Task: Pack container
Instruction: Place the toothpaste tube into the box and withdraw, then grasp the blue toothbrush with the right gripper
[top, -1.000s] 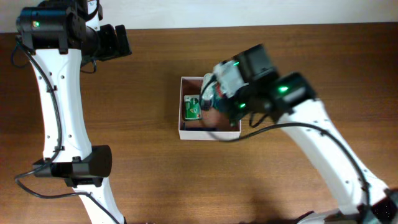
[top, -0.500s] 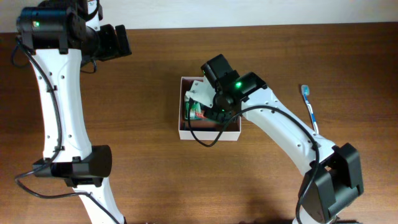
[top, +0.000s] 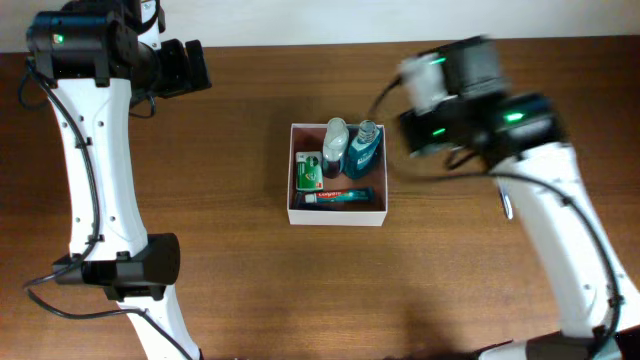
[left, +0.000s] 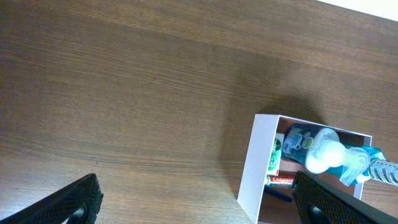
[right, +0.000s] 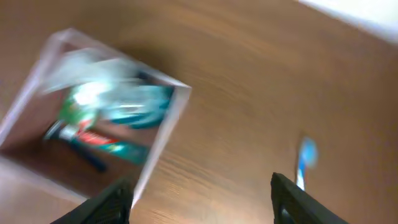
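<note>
Walls of thin white ring the container (top: 338, 216), a square box near the middle of the table (top: 230, 270), holding a green pack (top: 310, 172), a clear bottle (top: 335, 140), a teal bottle (top: 364, 150) and a toothpaste tube (top: 340, 197). Brown wood grain covers the table, and a pale wall (top: 300, 20) borders its far edge. A blue toothbrush (right: 303, 157) lies on the wood to the right, well apart. The left hand (left: 194, 180) hangs spread wide and empty over the wood at far left; the right hand (right: 202, 186), blurred, is likewise spread, holding nothing.
</note>
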